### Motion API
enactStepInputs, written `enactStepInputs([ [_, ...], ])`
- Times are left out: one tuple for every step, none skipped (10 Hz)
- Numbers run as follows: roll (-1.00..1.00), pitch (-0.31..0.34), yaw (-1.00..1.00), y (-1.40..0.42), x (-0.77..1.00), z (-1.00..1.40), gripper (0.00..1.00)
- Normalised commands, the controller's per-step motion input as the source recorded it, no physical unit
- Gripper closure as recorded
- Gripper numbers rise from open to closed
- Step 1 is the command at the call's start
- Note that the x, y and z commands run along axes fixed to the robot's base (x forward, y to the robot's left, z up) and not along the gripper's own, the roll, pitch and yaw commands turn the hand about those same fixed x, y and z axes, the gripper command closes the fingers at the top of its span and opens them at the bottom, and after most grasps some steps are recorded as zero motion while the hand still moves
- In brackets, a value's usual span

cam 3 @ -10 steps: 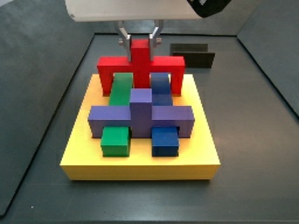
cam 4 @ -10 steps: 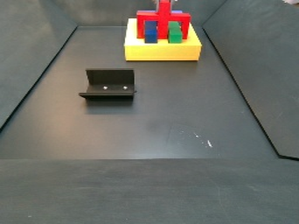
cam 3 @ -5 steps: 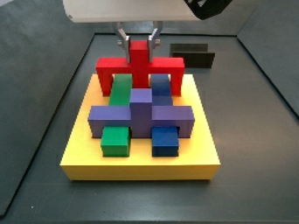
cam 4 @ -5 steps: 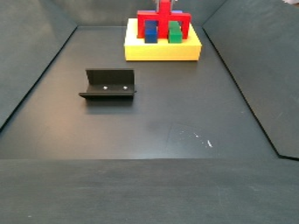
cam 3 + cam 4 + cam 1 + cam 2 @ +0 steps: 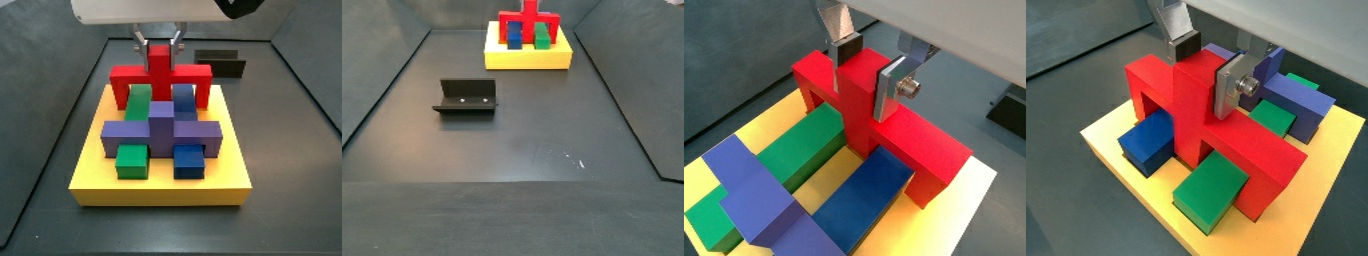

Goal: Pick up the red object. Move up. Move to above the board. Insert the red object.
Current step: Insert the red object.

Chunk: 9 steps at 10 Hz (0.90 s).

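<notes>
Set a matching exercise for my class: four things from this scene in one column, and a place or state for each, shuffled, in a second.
Things
1. bright red arch-like block
2. thick yellow square board
3. dark L-shaped fixture
4. purple cross-shaped block

Places or states
A. alone on the dark floor
B. lying across the board's middle
C. post clamped in the end effector
D. carrying all the coloured blocks

Pairs: 1-C, 2-D, 3-A, 4-B
</notes>
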Motion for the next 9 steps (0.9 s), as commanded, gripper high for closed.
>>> enactStepInputs([
  [0.0,0.144,0.0,0.0,0.05,0.0,1.0],
  [0.0,0.179,0.05,0.0,0.02,0.0,1.0],
  [0.0,0.24,0.09,0.0,0.06,0.0,1.0],
  [0.0,0.259,0.09,0.0,0.14,0.01,1.0],
  [0.0,0.264,0.1,0.0,0.11,0.05,1.0],
  [0.0,0.296,0.13,0.0,0.16,0.08,1.0],
  [0.0,0.246,0.03,-0.02,0.2,0.0,1.0],
  [0.0,0.189,0.0,-0.03,0.16,-0.09,1.0],
  [-0.04,0.12,0.0,0.0,0.0,-0.14,1.0],
])
